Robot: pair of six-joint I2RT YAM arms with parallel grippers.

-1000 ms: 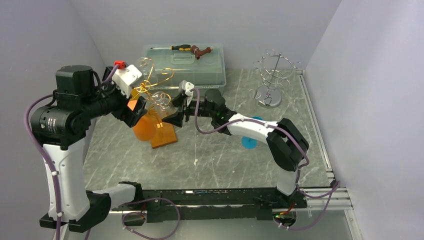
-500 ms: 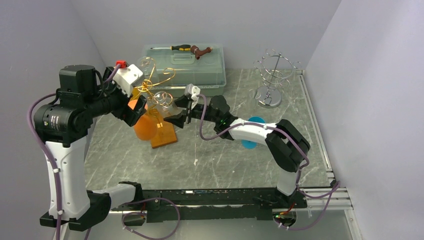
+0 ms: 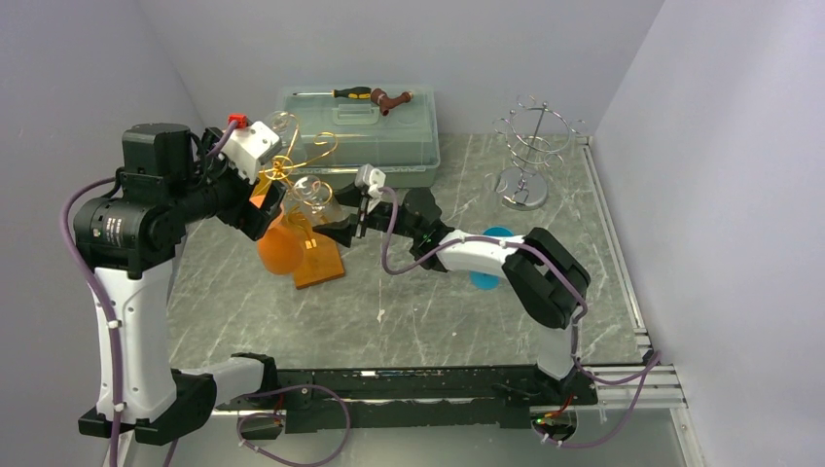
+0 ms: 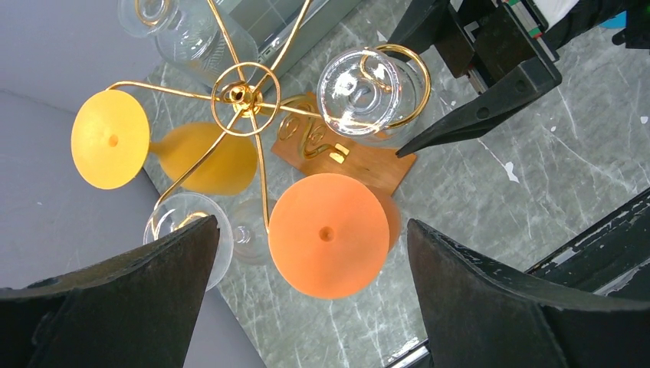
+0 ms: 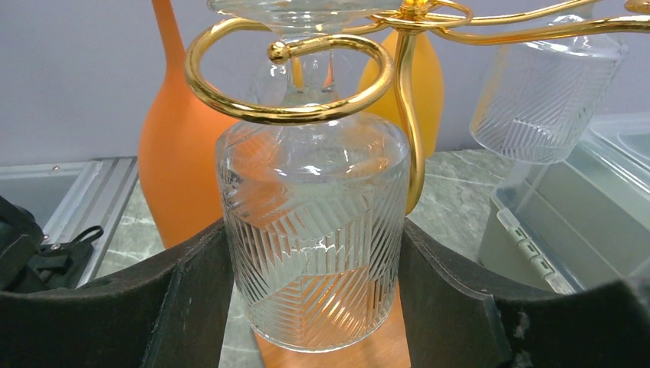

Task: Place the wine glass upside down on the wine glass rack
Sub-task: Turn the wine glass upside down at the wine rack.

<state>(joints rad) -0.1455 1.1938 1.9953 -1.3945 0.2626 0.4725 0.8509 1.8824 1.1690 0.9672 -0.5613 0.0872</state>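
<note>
The clear wine glass point(image 5: 310, 192) hangs upside down in a gold ring of the rack point(image 5: 230, 107), at the far left of the table point(image 3: 418, 311). The right claw point(image 5: 310, 253) squeezes its bowl from both sides. The left claw point(image 4: 310, 226) is spread wide apart above the rack and holds nothing. I think the only job left is to let go and back away.

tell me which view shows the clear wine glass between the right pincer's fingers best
Right wrist: the clear wine glass fills the frame, upside down, stem inside the gold ring. Left wrist sees it end-on from above; top external shows it small.
</note>
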